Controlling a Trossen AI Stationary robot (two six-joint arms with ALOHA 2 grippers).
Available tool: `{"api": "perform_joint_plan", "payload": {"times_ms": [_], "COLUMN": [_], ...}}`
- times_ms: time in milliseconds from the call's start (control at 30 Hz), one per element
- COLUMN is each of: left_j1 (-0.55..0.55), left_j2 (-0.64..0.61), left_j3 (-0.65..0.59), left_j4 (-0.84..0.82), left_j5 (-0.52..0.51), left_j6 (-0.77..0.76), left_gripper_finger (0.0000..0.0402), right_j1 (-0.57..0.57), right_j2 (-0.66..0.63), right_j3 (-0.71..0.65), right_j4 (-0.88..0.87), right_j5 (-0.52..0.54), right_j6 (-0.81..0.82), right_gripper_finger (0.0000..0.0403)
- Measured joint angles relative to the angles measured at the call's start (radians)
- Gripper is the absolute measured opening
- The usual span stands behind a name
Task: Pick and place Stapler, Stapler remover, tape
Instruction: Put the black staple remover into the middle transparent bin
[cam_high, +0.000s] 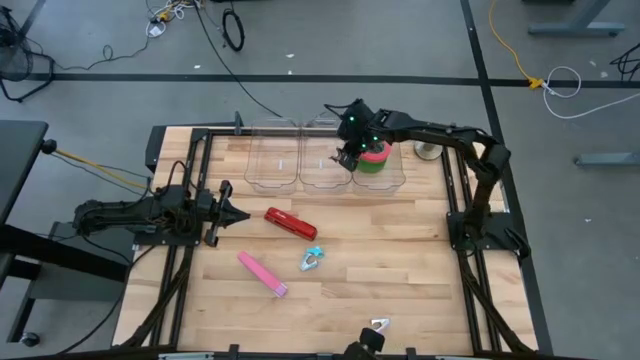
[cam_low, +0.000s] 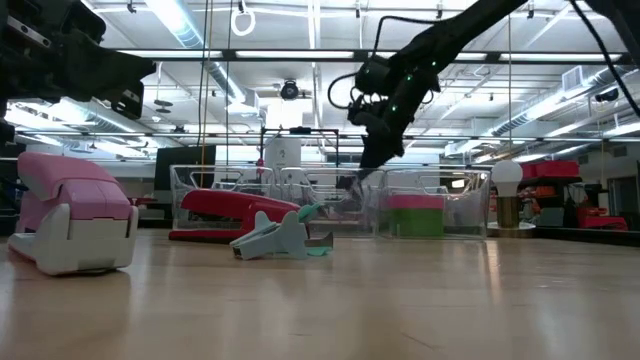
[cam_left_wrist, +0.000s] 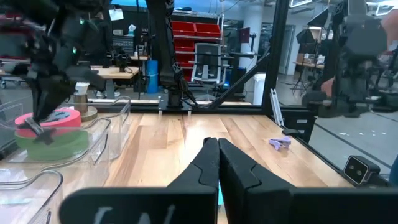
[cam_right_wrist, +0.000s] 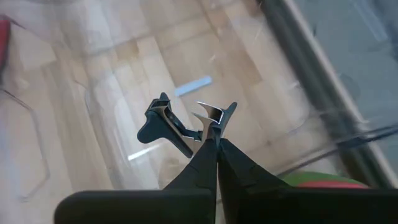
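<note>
The right wrist view shows best what the right hand (cam_right_wrist: 214, 138) grips: a dark staple remover (cam_right_wrist: 180, 124), pinched by one wing above a clear bin (cam_high: 325, 165). From overhead, that hand (cam_high: 347, 158) hangs over the middle of three bins at the upper centre of the wooden surface (cam_high: 400, 270). The bin to its right holds the red tape (cam_high: 375, 152) stacked on the green tape (cam_high: 372, 166). A red stapler (cam_high: 291, 223), pink stapler (cam_high: 262, 273) and teal staple remover (cam_high: 311, 260) lie on open wood mid-frame, well apart. The left hand (cam_high: 222, 213) rests clenched and empty at centre left.
</note>
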Motion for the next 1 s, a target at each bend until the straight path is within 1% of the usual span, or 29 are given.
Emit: {"api": "perform_joint_plan", "payload": {"times_ms": [333,667,833,1000], "left_j1": [0.0,0.0,0.0,0.0], "left_j2": [0.0,0.0,0.0,0.0], "left_j3": [0.0,0.0,0.0,0.0], "left_j4": [0.0,0.0,0.0,0.0], "left_j5": [0.0,0.0,0.0,0.0], "left_j6": [0.001,0.0,0.0,0.0], "left_gripper_finger": [0.0003,0.0003,0.0003,0.0003], "right_j1": [0.002,0.002,0.002,0.003], "right_j2": [0.075,0.076,0.076,0.075], "right_j3": [0.0,0.0,0.0,0.0], "right_j4": [0.02,0.048,0.049,0.048], "right_j5": [-0.022,-0.027,-0.038,-0.04], "right_j6": [-0.002,0.0,-0.009,-0.018], "right_gripper_finger": [0.0004,0.0008,0.0033,0.0078]}}
